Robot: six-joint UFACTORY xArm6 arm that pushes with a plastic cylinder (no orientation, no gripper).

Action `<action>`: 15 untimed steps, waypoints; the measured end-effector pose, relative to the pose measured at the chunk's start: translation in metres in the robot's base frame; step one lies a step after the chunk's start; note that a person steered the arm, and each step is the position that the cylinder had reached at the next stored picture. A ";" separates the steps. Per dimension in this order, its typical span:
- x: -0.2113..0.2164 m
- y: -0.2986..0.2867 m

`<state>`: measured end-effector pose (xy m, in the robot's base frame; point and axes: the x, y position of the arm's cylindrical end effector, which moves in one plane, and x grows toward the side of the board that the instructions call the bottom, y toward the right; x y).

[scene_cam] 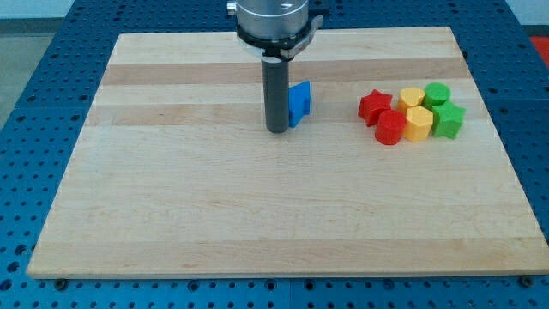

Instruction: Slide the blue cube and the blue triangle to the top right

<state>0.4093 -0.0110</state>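
My tip (276,130) stands on the wooden board (214,215) a little above its middle. A blue block (299,103) sits right against the rod's right side and is partly hidden by it. Its shape is hard to make out; it may be two blue pieces close together, and I cannot tell the cube from the triangle.
A tight cluster lies to the view's right: a red star (373,105), a red cylinder (390,128), a yellow cylinder (412,97), a yellow hexagon-like block (419,124), a green cylinder (437,93) and a green star (448,120). The arm's head (274,21) hangs over the board's top edge.
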 end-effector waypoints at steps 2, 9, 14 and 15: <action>-0.030 0.013; -0.115 0.097; -0.151 0.139; -0.157 0.139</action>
<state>0.2524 0.1280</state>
